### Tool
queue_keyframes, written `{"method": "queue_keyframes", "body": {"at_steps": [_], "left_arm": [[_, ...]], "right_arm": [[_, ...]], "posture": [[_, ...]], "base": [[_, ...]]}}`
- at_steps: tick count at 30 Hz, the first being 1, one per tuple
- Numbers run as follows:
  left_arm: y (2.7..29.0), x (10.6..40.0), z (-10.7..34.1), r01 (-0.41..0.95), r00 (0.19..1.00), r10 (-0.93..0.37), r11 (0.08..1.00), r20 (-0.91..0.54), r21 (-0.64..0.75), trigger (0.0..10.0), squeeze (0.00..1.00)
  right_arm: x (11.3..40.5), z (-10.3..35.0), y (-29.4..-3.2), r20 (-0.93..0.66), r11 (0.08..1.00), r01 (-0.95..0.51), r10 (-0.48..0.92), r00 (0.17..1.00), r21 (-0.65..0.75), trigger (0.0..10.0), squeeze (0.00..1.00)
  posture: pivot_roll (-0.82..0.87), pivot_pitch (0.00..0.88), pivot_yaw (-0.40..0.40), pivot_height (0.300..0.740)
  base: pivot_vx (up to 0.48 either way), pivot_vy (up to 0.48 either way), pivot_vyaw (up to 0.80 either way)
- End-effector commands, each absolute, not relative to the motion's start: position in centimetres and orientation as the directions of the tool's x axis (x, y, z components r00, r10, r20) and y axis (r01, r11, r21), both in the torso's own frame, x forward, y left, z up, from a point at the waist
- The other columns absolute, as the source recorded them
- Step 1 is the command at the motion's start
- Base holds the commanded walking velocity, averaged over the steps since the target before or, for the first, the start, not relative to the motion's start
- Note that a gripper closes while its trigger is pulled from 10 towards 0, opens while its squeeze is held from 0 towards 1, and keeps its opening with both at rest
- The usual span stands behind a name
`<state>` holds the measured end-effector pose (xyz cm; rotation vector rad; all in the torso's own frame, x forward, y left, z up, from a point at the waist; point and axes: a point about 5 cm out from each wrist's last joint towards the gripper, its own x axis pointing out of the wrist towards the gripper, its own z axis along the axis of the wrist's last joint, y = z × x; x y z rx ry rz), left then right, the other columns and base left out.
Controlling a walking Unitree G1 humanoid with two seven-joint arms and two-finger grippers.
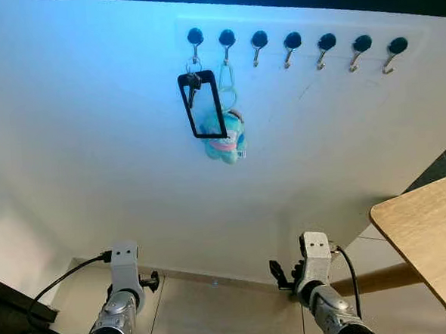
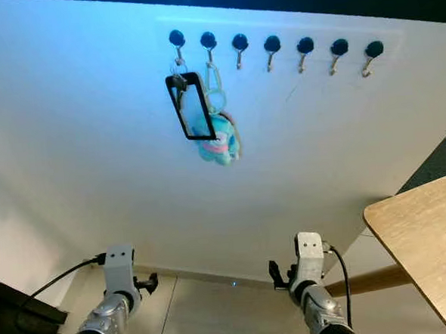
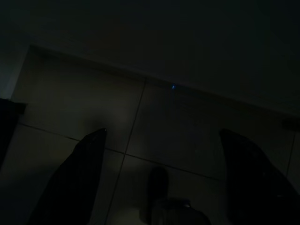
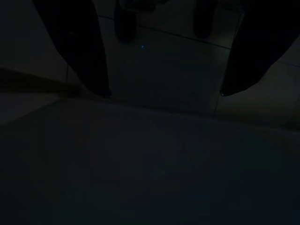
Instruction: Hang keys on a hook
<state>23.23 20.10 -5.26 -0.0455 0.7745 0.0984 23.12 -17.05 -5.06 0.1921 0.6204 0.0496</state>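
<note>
Keys (image 1: 194, 84): hanging off the far-left hook (image 1: 194, 37).
Left gripper (image 3: 161, 140): down low, fingers spread, empty.
Right gripper (image 4: 164, 93): low too, fingers parted.

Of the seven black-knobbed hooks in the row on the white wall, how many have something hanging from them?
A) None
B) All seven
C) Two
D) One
C: the keys on a black rectangular strap loop hang from the first hook at the robot's left, and a blue plush toy keychain hangs from the second hook; the other five are bare.
</note>
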Motion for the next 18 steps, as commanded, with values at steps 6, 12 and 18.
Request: {"method": "queue_keyframes", "body": {"at_steps": [6, 12, 18], "left_arm": [[20.76, 22.56, -5.58, -0.056, 0.692, 0.08, 0.997, -0.717, 0.057, 10.0, 0.0], [20.75, 22.35, -5.69, -0.054, 0.693, 0.083, 0.997, -0.716, 0.064, 10.0, 0.0], [20.61, 22.3, -5.74, -0.042, 0.693, 0.078, 0.997, -0.717, 0.069, 10.0, 0.0]], "right_arm": [[22.37, -5.61, -17.24, -0.605, 0.988, 0.017, 0.081, 0.792, 0.154, 10.0, 0.0], [22.1, -5.83, -17.04, -0.616, 0.99, 0.019, 0.072, 0.785, 0.14, 10.0, 0.0], [22.06, -5.86, -16.95, -0.619, 0.992, 0.005, 0.075, 0.782, 0.128, 10.0, 0.0]], "posture": [[0.08, 0.07, -0.019, 0.74], [0.07, 0.071, -0.013, 0.74], [0.08, 0.069, -0.013, 0.74]], "base": [[0.0, 0.0, 0.0], [0.0, 0.0, 0.0], [0.0, 0.0, 0.0]]}}
